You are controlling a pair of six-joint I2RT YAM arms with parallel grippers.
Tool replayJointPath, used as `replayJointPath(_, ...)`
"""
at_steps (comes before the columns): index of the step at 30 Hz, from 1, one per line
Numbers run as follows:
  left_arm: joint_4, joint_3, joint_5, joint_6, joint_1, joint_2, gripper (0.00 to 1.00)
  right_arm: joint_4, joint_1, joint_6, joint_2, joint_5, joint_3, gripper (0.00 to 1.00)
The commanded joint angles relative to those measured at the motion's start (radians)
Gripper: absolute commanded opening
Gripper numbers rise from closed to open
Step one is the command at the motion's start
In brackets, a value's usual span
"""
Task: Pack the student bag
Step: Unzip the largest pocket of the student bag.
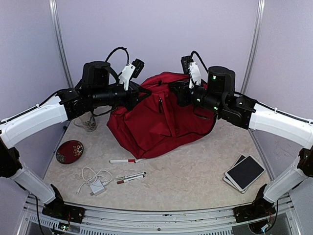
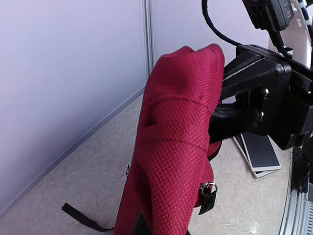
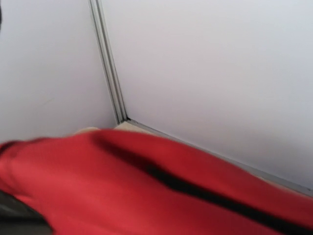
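Red student bag, one, left end effector gripping it, right end effector closed

The student bag sits mid-table, toward the back.
Markers, pen and charger cable lie before it; dish and glass to its left, tablets front right.

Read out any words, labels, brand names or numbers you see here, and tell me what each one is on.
No text can be read in any view.
The markers: printing on the barrels, too small to read.
The red dish: faint pattern only, too blurred to tell letters.
The backpack: no logo or tag showing.
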Motion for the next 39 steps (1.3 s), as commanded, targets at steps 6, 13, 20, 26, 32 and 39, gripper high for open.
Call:
replayJointPath(6,0.158,-0.055,0.083,-0.044,0.075,-0.091,0.0,-0.159,-0.225,0.027,-0.266,-0.054,-0.149,0.0)
replayJointPath(13,0.2,-0.083,0.136,-0.042,0.076,-0.09,0.0,-0.233,-0.333,-0.01,-0.307,-0.281,-0.2,0.0)
replayJointPath(20,0.272,-0.169,0.333,-0.012,0.045,-0.055,0.0,-0.194,-0.333,-0.047,-0.26,-0.337,-0.051,0.0)
replayJointPath(26,0.35,-0.175,0.297,0.029,-0.032,-0.027,0.01,-0.183,-0.333,-0.096,-0.177,-0.385,0.143,0.0)
replayJointPath(32,0.423,-0.203,0.275,0.019,-0.052,-0.025,0.09,-0.181,-0.333,-0.111,-0.122,-0.448,0.24,0.0)
replayJointPath(39,0.222,-0.184,0.609,-0.035,-0.006,0.015,0.99,-0.102,-0.329,-0.055,-0.126,-0.541,0.083,0.0)
